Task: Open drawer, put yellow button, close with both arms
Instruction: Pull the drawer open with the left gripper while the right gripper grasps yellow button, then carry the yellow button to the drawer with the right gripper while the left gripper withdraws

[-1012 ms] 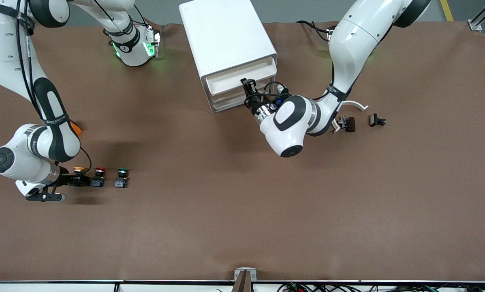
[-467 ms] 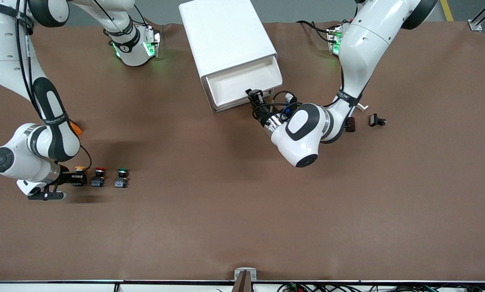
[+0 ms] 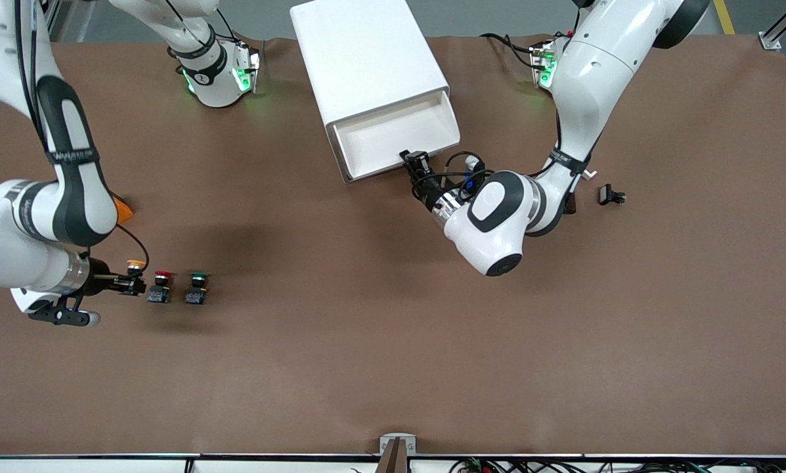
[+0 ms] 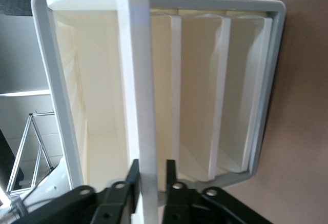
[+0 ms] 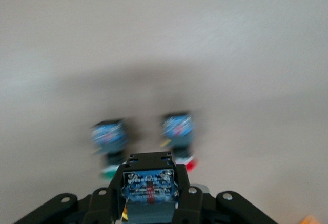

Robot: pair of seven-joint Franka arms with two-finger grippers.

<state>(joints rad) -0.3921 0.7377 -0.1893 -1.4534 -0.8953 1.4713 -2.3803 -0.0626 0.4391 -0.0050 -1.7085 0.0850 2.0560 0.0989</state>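
The drawer [image 3: 393, 135], uppermost in the white cabinet [image 3: 366, 52], stands pulled out, its white tray bare. My left gripper [image 3: 417, 159] is at the drawer's front panel [image 4: 138, 80]. In the left wrist view the gripper [image 4: 152, 165] straddles that panel: one finger touches it and the other stands a little off, so it is open. My right gripper [image 3: 133, 284] is shut on the yellow button [image 3: 134, 265] and holds it well above the table, beside the red one. The right wrist view shows the button's blue-labelled body [image 5: 149, 190] clamped between the fingers.
A red button [image 3: 161, 286] and a green button [image 3: 197, 288] stand in a row on the table beside the lifted one. An orange piece [image 3: 125, 209] lies by the right arm. A small black part [image 3: 609, 194] lies toward the left arm's end.
The left gripper pulled the drawer farther out, then its fingers loosened on the front panel. The right gripper shut on the yellow button and lifted it off the table.
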